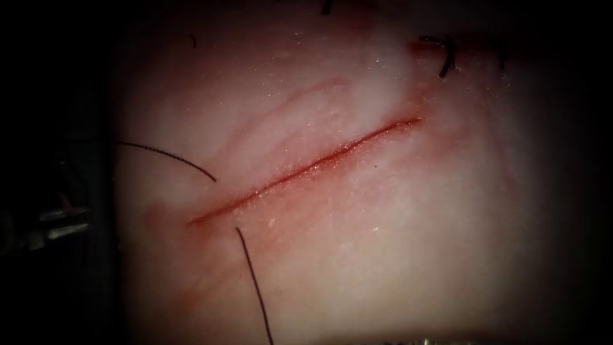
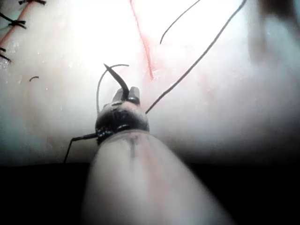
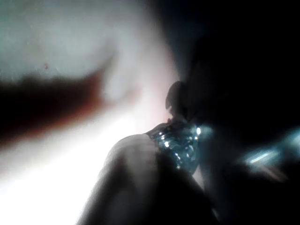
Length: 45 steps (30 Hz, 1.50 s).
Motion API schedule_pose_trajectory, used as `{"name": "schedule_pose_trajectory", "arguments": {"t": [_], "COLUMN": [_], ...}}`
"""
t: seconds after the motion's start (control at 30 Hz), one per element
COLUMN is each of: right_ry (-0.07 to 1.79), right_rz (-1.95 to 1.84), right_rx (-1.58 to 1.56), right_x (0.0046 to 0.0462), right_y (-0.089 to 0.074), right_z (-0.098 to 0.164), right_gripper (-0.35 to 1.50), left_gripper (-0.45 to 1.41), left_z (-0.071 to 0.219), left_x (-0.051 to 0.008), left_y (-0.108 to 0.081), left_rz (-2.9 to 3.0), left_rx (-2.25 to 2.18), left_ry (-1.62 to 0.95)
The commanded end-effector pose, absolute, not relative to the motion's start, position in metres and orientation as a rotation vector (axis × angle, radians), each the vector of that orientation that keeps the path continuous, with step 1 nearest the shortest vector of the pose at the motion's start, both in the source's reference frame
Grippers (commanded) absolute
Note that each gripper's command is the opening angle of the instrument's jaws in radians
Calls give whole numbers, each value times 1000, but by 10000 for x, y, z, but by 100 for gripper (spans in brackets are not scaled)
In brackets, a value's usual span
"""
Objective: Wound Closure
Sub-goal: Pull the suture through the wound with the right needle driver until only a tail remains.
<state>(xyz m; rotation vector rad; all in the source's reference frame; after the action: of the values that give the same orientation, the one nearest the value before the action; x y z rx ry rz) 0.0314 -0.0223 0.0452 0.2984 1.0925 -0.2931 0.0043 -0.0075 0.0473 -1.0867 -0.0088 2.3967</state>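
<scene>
The tissue (image 1: 383, 243) bears a red cut (image 1: 306, 169) that runs diagonally from lower left to upper right. In the left wrist view my left tool (image 2: 127, 93) is shut on the dark curved needle (image 2: 116, 77). The needle's pointed end sticks out past the jaws, above the tissue and not in it, close to the end of the cut (image 2: 151, 75). I cannot tell how far along its curve it is gripped. A long thread (image 2: 197, 58) runs away from the jaws across the tissue. My right tool (image 3: 176, 101) appears dark against the tissue, and what it holds cannot be made out.
Two lengths of thread lie by the cut's lower-left end, one left of it (image 1: 169, 156) and one below it (image 1: 254, 284). Dark knotted stitches (image 1: 444, 56) sit beyond the cut's upper-right end. More stitches (image 2: 14, 21) close an older line.
</scene>
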Motion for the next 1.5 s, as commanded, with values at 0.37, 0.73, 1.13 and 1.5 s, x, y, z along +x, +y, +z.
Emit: {"name": "schedule_pose_trajectory", "arguments": {"t": [0.37,0.73,1.13,1.5], "right_ry": [1184,1165,1165,1143], "right_rz": [-146,-180,-231,-309], "right_rx": [184,134,147,227], "right_x": [289,316,350,341], "right_y": [-135,-122,-127,-121], "right_z": [454,558,608,601], "right_gripper": [142,137,126,-35], "left_gripper": [-28,-32,-35,-35], "left_z": [502,500,500,499], "left_x": [82,61,48,40], "left_y": [-73,-74,-74,-75], "left_rz": [2622,2581,2558,2556], "left_rx": [-813,-904,-958,-973], "left_ry": [43,32,30,15]}}
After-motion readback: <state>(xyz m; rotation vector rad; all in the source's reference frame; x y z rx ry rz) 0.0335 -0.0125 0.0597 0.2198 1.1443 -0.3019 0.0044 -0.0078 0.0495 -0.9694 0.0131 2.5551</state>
